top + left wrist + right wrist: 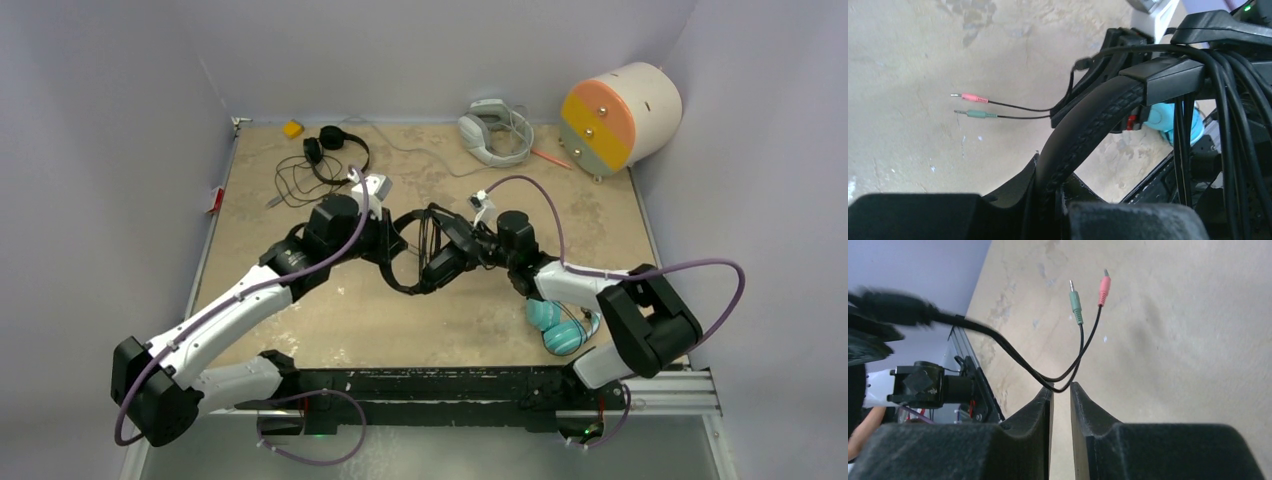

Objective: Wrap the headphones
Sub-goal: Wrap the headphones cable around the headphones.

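Observation:
My left gripper [392, 245] is shut on the padded band [1083, 135] of a black pair of headphones [425, 252], held above the middle of the table. Its black cord [1228, 100] is wound in several turns round the band. The cord's free end carries a pink plug [1103, 290] and a green plug [1076, 302]. That end hangs in a loop right at the tips of my right gripper [1061, 387], whose jaws stand slightly open with a gap far wider than the cord. The teal pair [556, 325] lies under the right arm. A second black pair [335, 155] lies at the back left.
A grey-white headset [493, 130] lies at the back centre. A cream and orange drum [620, 118] stands at the back right. A small yellow block [292, 128] sits in the back left corner. Grey walls close in the table's sides and back.

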### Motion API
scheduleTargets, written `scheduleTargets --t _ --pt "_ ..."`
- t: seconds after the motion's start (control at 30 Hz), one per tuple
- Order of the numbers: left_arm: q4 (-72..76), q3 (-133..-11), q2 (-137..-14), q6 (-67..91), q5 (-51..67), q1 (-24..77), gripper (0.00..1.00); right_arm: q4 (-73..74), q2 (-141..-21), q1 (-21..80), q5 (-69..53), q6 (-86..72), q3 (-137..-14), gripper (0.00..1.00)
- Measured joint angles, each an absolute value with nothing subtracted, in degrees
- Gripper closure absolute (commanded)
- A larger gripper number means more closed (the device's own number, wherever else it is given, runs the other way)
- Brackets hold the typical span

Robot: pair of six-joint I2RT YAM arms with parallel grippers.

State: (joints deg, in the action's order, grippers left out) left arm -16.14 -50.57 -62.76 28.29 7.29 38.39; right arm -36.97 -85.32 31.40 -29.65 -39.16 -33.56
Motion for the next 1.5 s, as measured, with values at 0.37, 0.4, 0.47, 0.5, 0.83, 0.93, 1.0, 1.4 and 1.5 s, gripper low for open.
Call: scheduleTargets --t 0.37,0.4,0.47,0.5,0.83,0.93,1.0,1.4,1.5 --pt "-26.00 -67.81 -65.95 26.74 6.94 38.39 1.00 -39.81 -77.65 31.40 -24.40 -34.20 -36.03 0.27" --pt "-26.74 -68.86 -66.35 26.61 6.83 38.39 1.00 -40.14 -76.66 31.40 -23.38 -33.74 -36.03 0.25" --pt "-28.42 -70.89 -67.02 26.33 6.63 38.39 1.00 -40.71 -75.11 31.40 -21.78 -33.01 -36.01 0.24" --pt "-29.04 -71.75 -67.29 26.33 6.61 38.39 1.00 -40.77 -74.39 31.40 -20.84 -32.73 -35.99 0.25" --pt "-32.14 -76.75 -67.92 26.41 5.52 38.39 1.00 -40.58 -72.62 31.64 -12.43 -32.80 -35.90 0.47" --pt "-32.49 -78.00 -68.16 26.46 4.34 38.39 1.00 -39.88 -72.55 32.05 -9.61 -33.12 -35.64 0.80" --pt "-32.73 -78.76 -68.38 26.57 3.68 38.39 1.00 -39.09 -72.58 32.21 -8.47 -33.17 -35.64 0.90" --pt "-35.33 -81.87 -69.47 27.49 0.95 38.39 1.00 -40.23 -72.29 32.25 -8.19 -33.21 -33.45 0.26" --pt "-35.33 -81.89 -69.54 27.70 0.99 38.39 1.00 -40.12 -72.31 32.25 -8.01 -33.28 -33.52 0.37"
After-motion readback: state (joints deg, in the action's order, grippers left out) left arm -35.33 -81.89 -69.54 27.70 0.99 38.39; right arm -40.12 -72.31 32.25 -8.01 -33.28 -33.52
